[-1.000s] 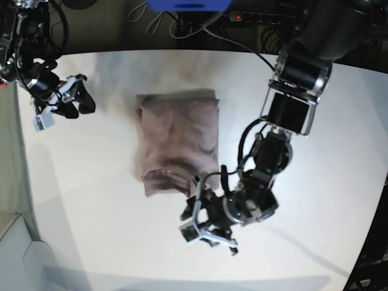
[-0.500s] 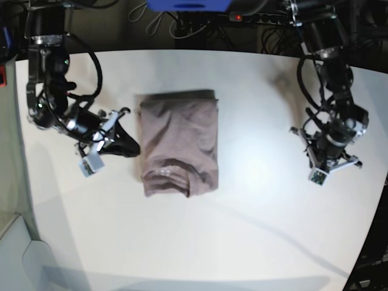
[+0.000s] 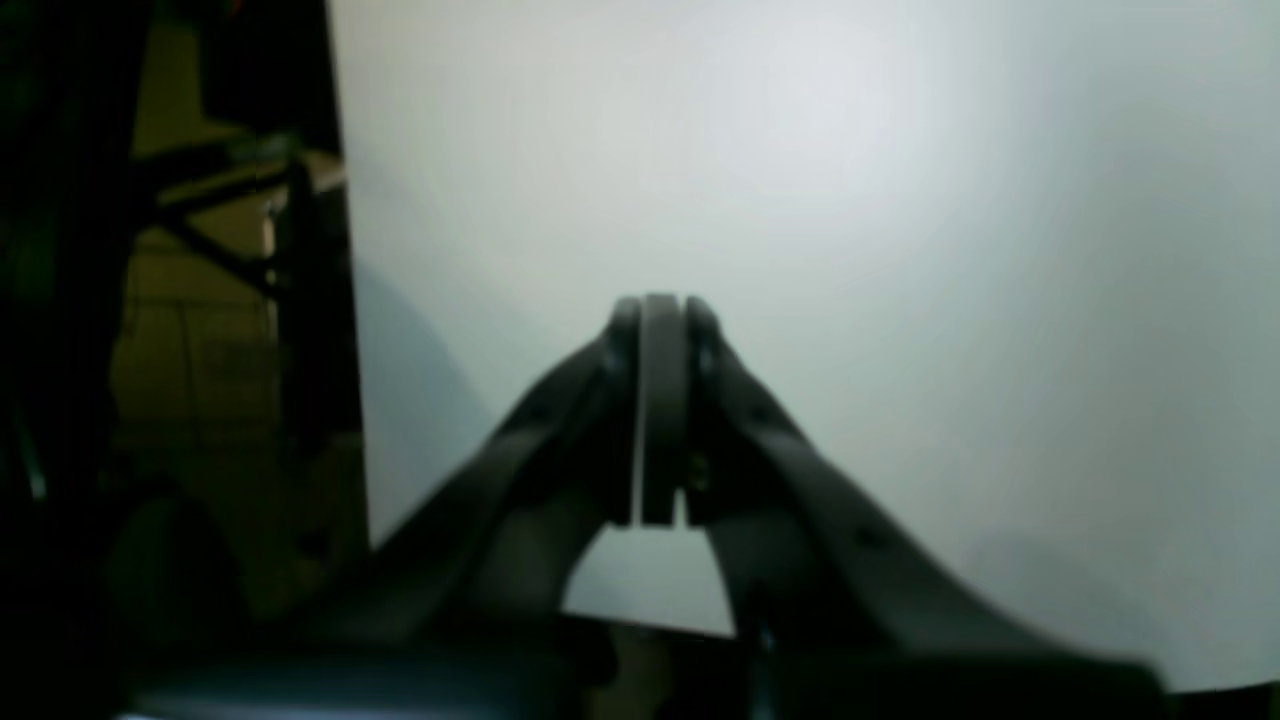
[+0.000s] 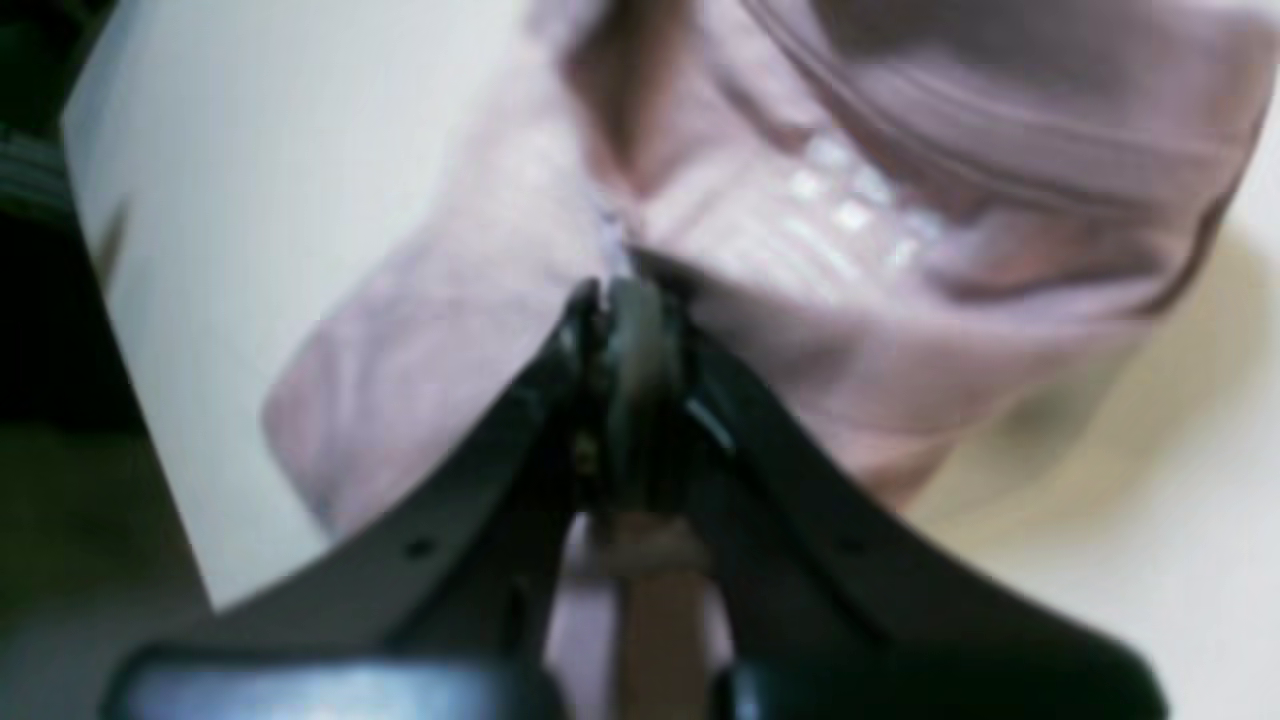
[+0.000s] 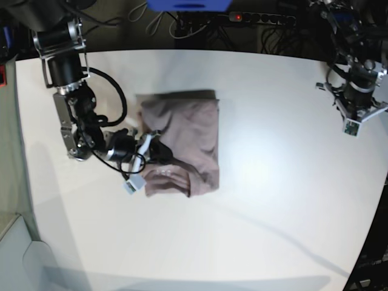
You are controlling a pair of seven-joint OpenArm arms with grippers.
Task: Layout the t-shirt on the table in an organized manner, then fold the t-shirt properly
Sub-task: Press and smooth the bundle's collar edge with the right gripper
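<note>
Left end effector point(image 3: 660, 420) first, from its own wrist camera: the two halves are pressed flat together with nothing between them, hanging over bare white surface point(image 3: 850, 180); the surface's edge and dark clutter run down the left of that picture; no cloth anywhere here, so this arm looks parked out of the way.

Over to the right wrist camera: the right end effector point(image 4: 625, 330) is closed as well, its tip buried right at a fold of the pink t-shirt point(image 4: 860, 210); whether cloth is actually pinched between the tips I cannot tell, the picture is too blurred; pale printed marks sit near the neck band just beyond the tip, and the shirt's lower corner trails off to the left over the surface.

Now the base view: the t-shirt point(image 5: 188, 130) lies as a folded rectangle a little left of the surface's middle, the surface point(image 5: 273, 206) wide and bare around it; the right end effector point(image 5: 154, 145) reaches in from the left and sits on the shirt's near left part, by the collar end; the left end effector point(image 5: 357, 115) hangs far off at the right edge, well apart from the cloth; my read is that the fold is mostly done and the right arm is tidying or taking hold of that edge for one more turn.
</note>
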